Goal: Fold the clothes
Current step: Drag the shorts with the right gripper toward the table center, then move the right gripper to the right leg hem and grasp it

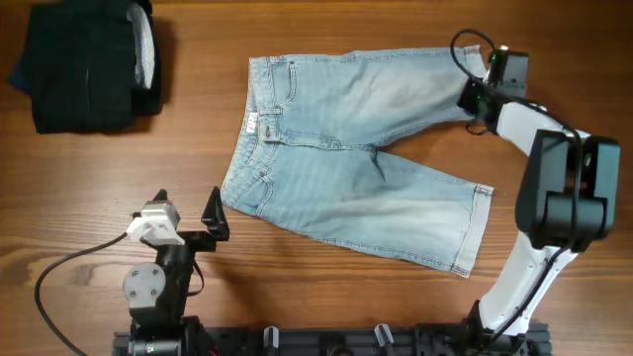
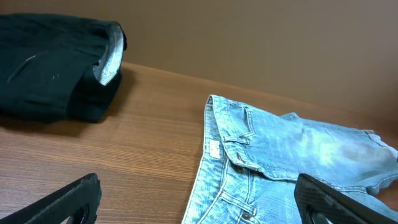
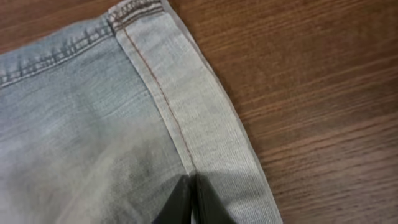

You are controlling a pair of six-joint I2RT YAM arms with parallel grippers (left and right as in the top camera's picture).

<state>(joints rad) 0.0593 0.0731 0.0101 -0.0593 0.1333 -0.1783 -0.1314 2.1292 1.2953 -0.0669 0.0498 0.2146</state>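
— Where are the shorts (image 1: 346, 148)?
— Spread flat in the middle of the table (image 1: 396, 307). The waistband is toward the left and both legs run right, with the far leg ending at the right arm.
— Any writing on them?
— A small white label (image 2: 214, 148) sits at the waistband, but its print is too small to read.
— And the right gripper (image 3: 189, 202)?
— Its two dark fingers are pinched together on the hem (image 3: 199, 106) of that far leg, right at the orange stitch line.
— The left gripper (image 1: 188, 220)?
— Spread wide with nothing between the fingers, over bare wood near the waistband end.
— Anything else?
— A black folded garment (image 1: 89, 64) with a pale lining lies in the far left corner, well apart from the shorts.
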